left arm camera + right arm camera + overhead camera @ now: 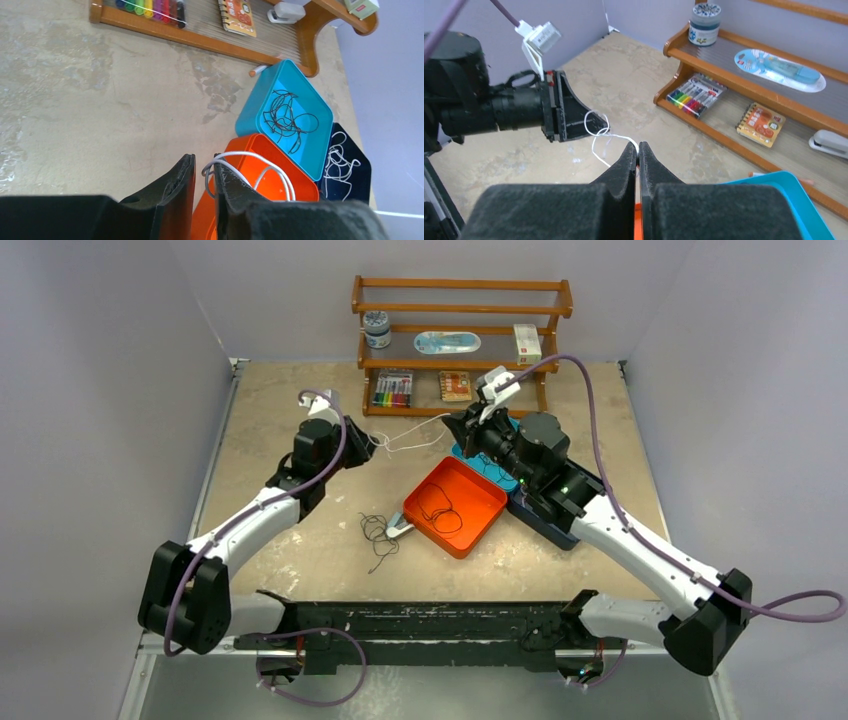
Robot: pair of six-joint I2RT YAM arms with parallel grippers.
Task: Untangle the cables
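The tabletop (290, 410) is beige and mottled, with a wooden shelf (455, 284) standing at its 12 o'clock edge. The left arm (250, 520) reaches to about 10 o'clock of the middle, and the right arm (640, 540) reaches to about 1 o'clock. Their tips face each other, near but apart.

An orange tray (475, 485) lies at the middle. A blue tray (280, 75) sits just beside it at 1 o'clock, partly under the right arm. A dark tray (360, 175) sits against both at about 4 o'clock.

A white cable (245, 153) runs through the air between the two arms. The right arm's jaws are pressed together on one end of it. The left arm's jaws stand a little apart, with the cable looped over one finger at the tip.

A black cable on the tabletop (377, 532) lies in a loose tangle at 8 o'clock of the orange tray. A black loop (440, 512) lies inside the orange tray. A black tangle (285, 117) lies in the blue tray, and a white tangle (340, 160) lies in the dark tray.

Coloured markers (393, 390) and a small notebook (455, 386) rest on the lowest board of the shelf.
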